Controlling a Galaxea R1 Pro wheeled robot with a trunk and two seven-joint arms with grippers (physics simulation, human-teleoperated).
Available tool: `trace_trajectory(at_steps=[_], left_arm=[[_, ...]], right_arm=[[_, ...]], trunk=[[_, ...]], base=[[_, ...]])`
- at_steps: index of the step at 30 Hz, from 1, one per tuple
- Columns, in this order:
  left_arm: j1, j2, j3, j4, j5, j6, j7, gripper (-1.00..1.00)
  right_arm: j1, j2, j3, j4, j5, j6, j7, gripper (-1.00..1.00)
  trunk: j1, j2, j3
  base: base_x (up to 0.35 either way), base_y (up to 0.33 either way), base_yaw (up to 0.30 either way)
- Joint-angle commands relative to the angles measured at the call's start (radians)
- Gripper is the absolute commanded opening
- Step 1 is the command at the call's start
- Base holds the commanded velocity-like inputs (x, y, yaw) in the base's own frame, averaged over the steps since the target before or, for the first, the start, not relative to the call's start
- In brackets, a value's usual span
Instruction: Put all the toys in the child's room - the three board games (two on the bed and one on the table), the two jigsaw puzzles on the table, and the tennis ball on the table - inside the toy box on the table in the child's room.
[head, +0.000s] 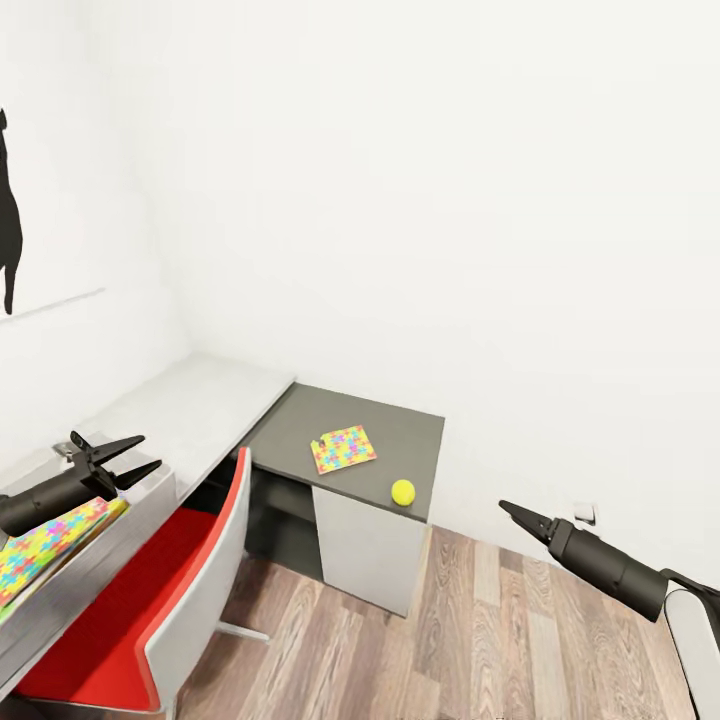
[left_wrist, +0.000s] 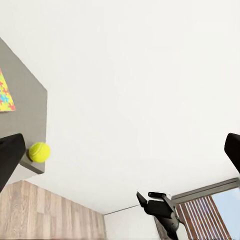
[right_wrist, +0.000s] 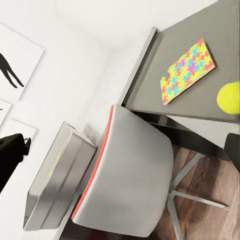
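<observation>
A jigsaw puzzle (head: 343, 448) (right_wrist: 187, 72) lies flat on the dark grey end of the table (head: 395, 430). The yellow tennis ball (head: 403, 492) (left_wrist: 39, 151) (right_wrist: 229, 97) rests beside it near the table's front corner. The grey toy box (head: 105, 560) (right_wrist: 55, 185) stands on the pale desktop at the left, and another jigsaw puzzle (head: 40, 548) lies inside it. My left gripper (head: 125, 458) hovers open over the box. Out over the floor to the right of the table, my right gripper (head: 515, 515) is open and empty. The board games and the bed are out of view.
A red chair with a white shell back (head: 190, 590) (right_wrist: 135, 175) is tucked under the desk between the toy box and the dark end. Wood floor (head: 500, 640) lies open to the right. White walls close the corner, with a black silhouette picture (head: 8, 230) at left.
</observation>
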Motion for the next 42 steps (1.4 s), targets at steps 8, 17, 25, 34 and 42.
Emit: trace_trajectory(at_steps=[8, 17, 25, 34, 42], left_arm=[[-0.002, 0.005, 0.0, 0.0, -0.001, 0.013, -0.003, 1.0], [-0.013, 0.033, 0.003, -0.012, -0.003, 0.016, 0.0, 1.0], [-0.12, 0.016, -0.044, -0.212, -0.013, 0.07, 0.033, 1.0], [-0.377, -0.089, -0.294, -0.155, -0.016, 0.07, 0.108, 1.0], [-0.41, -0.107, -0.326, -0.134, -0.018, 0.07, 0.186, 1.0]], right_arm=[[-0.001, 0.0, -0.002, -0.001, 0.001, 0.004, 0.005, 1.0], [-0.001, 0.0, -0.003, 0.002, 0.0, 0.004, 0.005, 1.0], [-0.001, 0.0, -0.002, 0.002, 0.001, 0.003, 0.005, 1.0], [-0.001, -0.001, -0.004, 0.002, 0.003, 0.003, 0.005, 1.0], [-0.001, -0.001, -0.004, 0.001, 0.003, 0.003, 0.005, 1.0]], trunk=[[0.001, -0.002, -0.002], [0.001, -0.002, -0.002], [0.001, -0.002, -0.002], [0.001, -0.002, -0.002], [0.001, -0.002, -0.002]], base=[[0.0, 0.0, -0.217], [0.0, 0.0, -0.125], [0.0, 0.0, -0.267], [0.0, 0.0, -0.28], [0.0, 0.0, -0.281]])
